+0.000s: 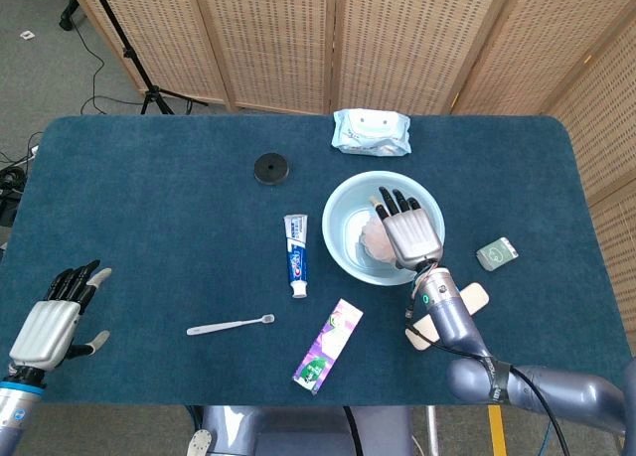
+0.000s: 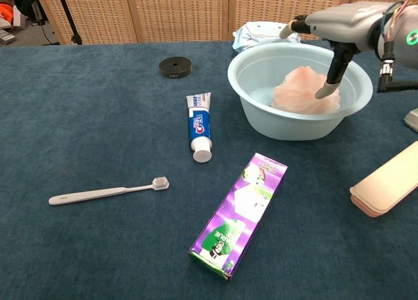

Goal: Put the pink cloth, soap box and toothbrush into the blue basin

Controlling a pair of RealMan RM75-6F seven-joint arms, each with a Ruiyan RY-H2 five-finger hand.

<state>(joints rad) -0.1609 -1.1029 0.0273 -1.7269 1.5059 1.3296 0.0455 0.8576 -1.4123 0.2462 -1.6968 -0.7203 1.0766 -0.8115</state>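
Pink cloth (image 2: 304,91) heaped inside the blue basin (image 2: 261,114), toward the counter's (image 1: 149,228) far right. Right hand (image 1: 407,228) over it, fingers spread, one fingertip touching the cloth, holding nothing. Toothbrush (image 1: 230,325) near the front edge; soap box (image 1: 447,315) at the front right. Left hand (image 1: 55,317) at the front left corner, fingers apart, empty.

Woven wicker folding screens (image 1: 298,39) behind table, grey floor (image 1: 40,69), black tripod stand (image 1: 134,59)
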